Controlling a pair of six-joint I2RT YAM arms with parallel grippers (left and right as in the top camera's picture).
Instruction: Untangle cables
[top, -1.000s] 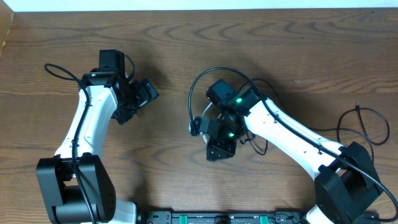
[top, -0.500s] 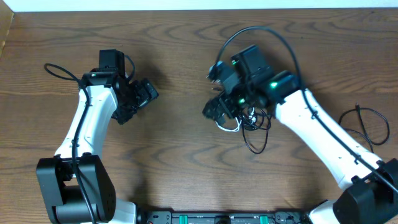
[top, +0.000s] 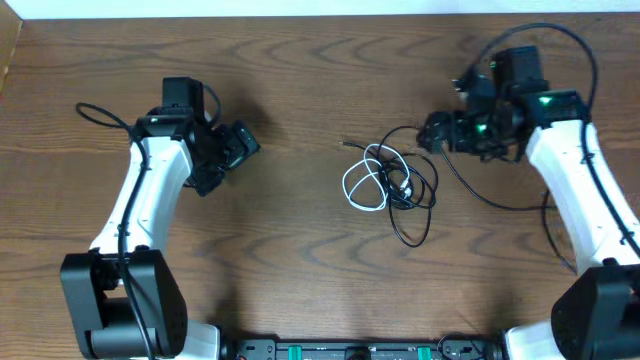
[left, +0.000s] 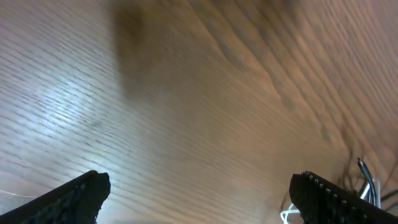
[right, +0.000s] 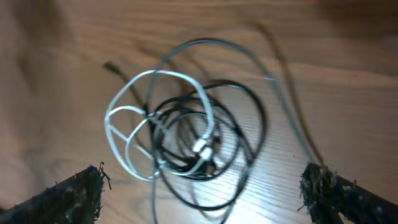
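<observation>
Brown wood-grain table (top: 290, 270), white cable (right: 109, 115) and black cable (right: 260, 118) tangled in one loose heap, lying just right of the table's centre

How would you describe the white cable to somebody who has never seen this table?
Near the middle of the wooden table lies one small heap of thin cords. The white cable makes the loops on the heap's left side, tangled with the black cable; it alone is white.
</observation>
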